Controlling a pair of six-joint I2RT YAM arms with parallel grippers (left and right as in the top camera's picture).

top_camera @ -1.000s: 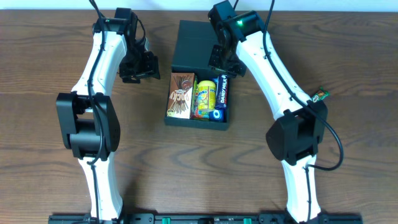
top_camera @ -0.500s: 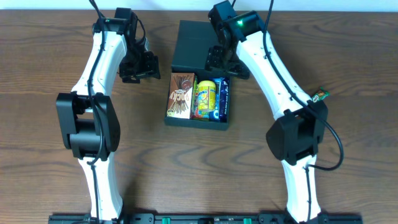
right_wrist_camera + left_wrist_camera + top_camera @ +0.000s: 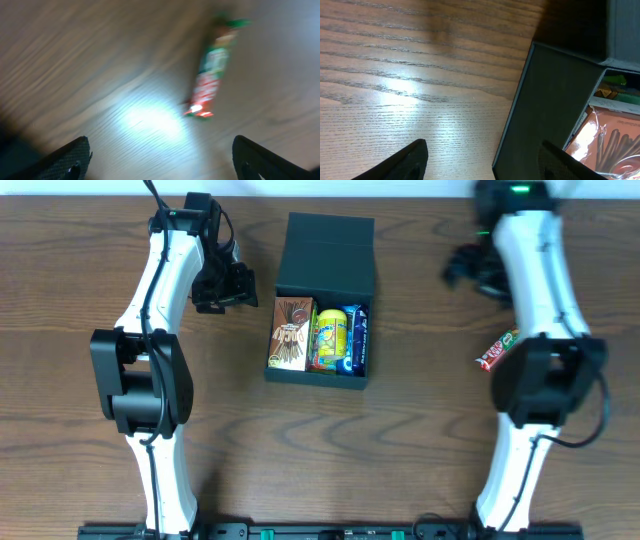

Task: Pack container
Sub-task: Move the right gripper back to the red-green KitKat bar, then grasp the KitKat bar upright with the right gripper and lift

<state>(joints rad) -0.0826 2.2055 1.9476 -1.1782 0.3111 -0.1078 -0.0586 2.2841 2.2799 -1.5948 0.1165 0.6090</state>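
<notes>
The dark container (image 3: 316, 376) sits at the table's middle, its flap lid (image 3: 327, 255) laid open behind it. Inside lie a brown packet (image 3: 290, 333), a yellow packet (image 3: 330, 338) and a blue chocolate bar (image 3: 358, 338). My left gripper (image 3: 222, 288) hovers open just left of the lid. In the left wrist view it (image 3: 485, 165) is over the wood left of the container, without holding it. My right gripper (image 3: 470, 270), blurred, is open and empty far right of the container. The right wrist view shows a red-and-green snack bar (image 3: 209, 80) on the wood ahead of the right gripper (image 3: 162, 160).
The red-and-green snack bar (image 3: 497, 350) lies on the table at the right, beside the right arm's lower link. Bare brown wood surrounds the container. The two arm bases stand at the front edge.
The right gripper opened over the container, leaving the blue bar inside, then swung fast to the right side of the table. The left arm has stayed still.
</notes>
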